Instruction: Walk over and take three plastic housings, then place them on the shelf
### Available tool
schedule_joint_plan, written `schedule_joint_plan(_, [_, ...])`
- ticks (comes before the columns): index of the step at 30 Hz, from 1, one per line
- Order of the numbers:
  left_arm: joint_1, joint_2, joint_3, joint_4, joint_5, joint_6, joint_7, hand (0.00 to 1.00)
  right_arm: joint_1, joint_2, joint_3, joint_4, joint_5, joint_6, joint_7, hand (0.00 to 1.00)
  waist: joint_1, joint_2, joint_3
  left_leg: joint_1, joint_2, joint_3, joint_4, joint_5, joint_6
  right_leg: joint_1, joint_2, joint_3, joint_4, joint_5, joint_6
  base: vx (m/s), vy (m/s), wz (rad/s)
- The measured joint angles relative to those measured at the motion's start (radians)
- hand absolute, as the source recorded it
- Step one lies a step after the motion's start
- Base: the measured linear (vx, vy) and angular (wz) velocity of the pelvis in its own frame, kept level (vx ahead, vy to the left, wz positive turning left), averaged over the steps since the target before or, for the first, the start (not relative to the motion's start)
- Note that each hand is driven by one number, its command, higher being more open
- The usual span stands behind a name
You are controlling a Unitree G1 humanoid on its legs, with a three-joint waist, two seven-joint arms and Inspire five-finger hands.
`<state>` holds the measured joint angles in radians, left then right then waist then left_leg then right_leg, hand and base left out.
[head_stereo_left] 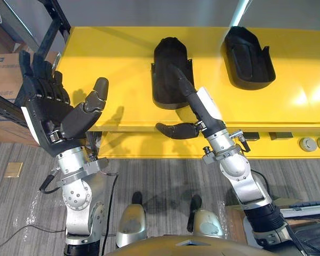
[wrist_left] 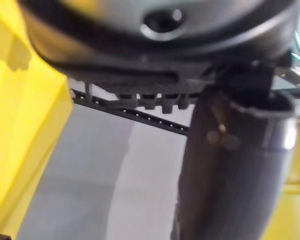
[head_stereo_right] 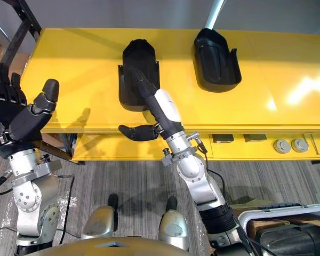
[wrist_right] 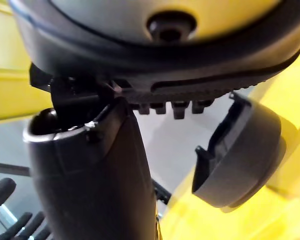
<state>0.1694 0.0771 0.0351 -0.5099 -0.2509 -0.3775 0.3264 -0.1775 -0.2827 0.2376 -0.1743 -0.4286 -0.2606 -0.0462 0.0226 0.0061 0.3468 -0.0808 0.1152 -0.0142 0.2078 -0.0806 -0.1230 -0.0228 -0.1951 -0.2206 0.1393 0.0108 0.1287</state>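
Left hand (head_stereo_left: pixel 48 109) spread, raised beside shelf (head_stereo_left: pixel 112 58). Right hand (head_stereo_left: pixel 204 106), fingers straight, hovers in front of one housing (head_stereo_left: pixel 168 58); second housing (head_stereo_left: pixel 248 53) well apart.

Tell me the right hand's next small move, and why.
Probably move the right hand to the nearer housing: it lies on the yellow shelf, the fingers hover straight, clear of it, and the thumb hangs below the edge, so nothing is gripped.
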Motion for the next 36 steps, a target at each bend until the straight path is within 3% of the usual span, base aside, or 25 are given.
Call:
schedule_joint_plan(5, [0.000,0.000,-0.024,0.000,-0.006,-0.012,0.009,1.00,-0.058,0.006,-0.004,0.054,-0.013,0.026,-0.120,1.00,0.003,0.004,0.031,-0.002,-0.001,-0.003,0.001,0.000,0.000,-0.010,-0.003,0.000,0.025,-0.014,-0.002,0.00,-0.001,0.01])
schedule_joint_plan(15, [-0.001,-0.006,-0.032,0.000,-0.019,-0.012,-0.004,1.00,-0.145,0.050,-0.016,0.184,-0.077,0.081,-0.228,1.00,0.003,0.015,0.055,-0.014,-0.001,-0.027,-0.003,0.010,-0.006,-0.037,-0.009,-0.020,0.072,-0.042,-0.008,0.01,-0.013,0.06])
schedule_joint_plan(36, [0.001,-0.040,-0.041,0.000,-0.033,-0.012,-0.044,1.00,-0.282,0.064,-0.012,0.340,-0.113,0.126,-0.315,1.00,0.002,0.049,0.075,-0.009,-0.009,-0.055,-0.082,0.080,-0.019,-0.099,-0.033,-0.042,0.181,-0.092,-0.021,-0.02,-0.015,0.04])
